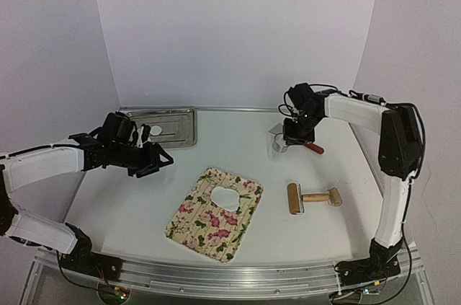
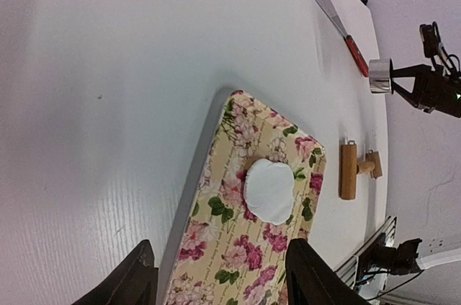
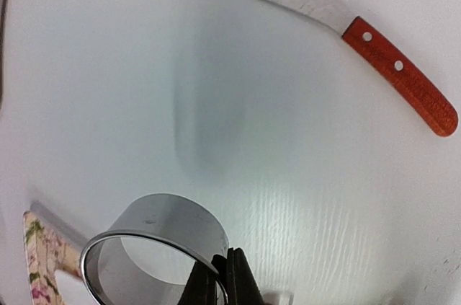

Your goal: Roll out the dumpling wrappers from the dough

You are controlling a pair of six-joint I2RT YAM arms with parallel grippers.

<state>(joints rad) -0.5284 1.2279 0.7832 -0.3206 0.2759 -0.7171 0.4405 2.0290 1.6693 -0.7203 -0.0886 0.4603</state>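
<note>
I have the left arm low, the left gripper gaping just left of the mat, and the right arm bent over, the right gripper pinched on the ring beyond the mat's far-right corner.

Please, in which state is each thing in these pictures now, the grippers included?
left gripper: open, empty.
right gripper: shut on the ring cutter's wall.
ring cutter: gripped, nothing inside.
dough: flattened, lying on the mat.
mat: spread flat.
roller: lying free, untouched.
scraper: lying flat, untouched.
dumpling wrapper: lying in the tray.
</note>
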